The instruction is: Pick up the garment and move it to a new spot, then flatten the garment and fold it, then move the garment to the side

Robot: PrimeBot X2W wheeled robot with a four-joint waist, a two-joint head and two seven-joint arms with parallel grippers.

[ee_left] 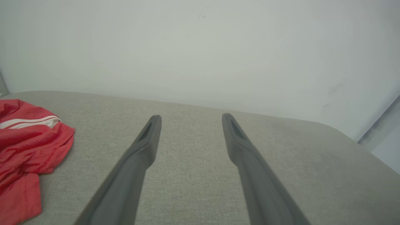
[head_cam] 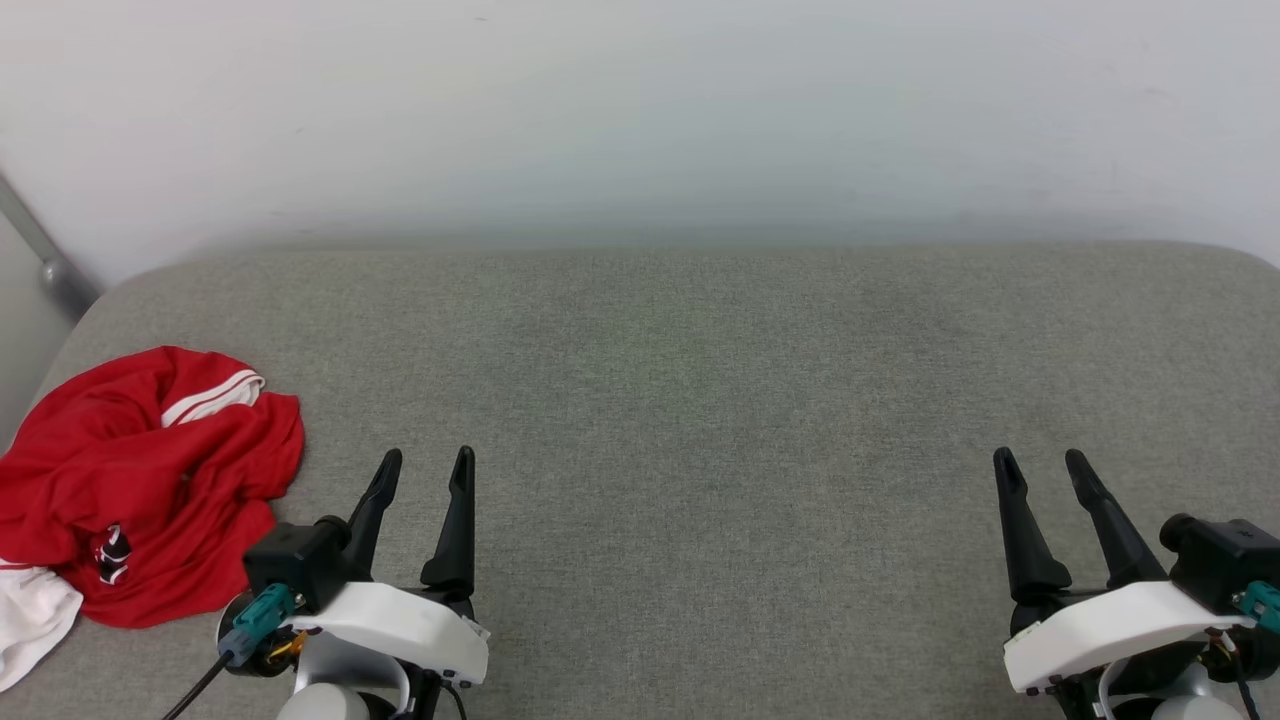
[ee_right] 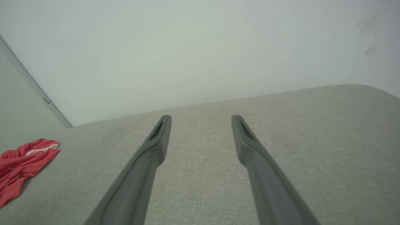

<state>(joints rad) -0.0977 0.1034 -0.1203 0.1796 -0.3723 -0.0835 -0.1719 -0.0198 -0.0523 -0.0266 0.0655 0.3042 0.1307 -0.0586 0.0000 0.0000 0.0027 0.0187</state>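
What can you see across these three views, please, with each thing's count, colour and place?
grey fabric-covered padded surface: one, grey, spreads across the whole foreground.
crumpled red jersey T-shirt with white sleeve and striped trim: one, red and white, bunched at that surface's left edge.
plain wall: one, whitish, behind the surface.
slanted bar: one, grey, far left against the wall.
left gripper: one, dark fingers on a white wrist, lower left, just right of the T-shirt, open, holding nothing.
right gripper: one, dark fingers on a white wrist, lower right, open, holding nothing.
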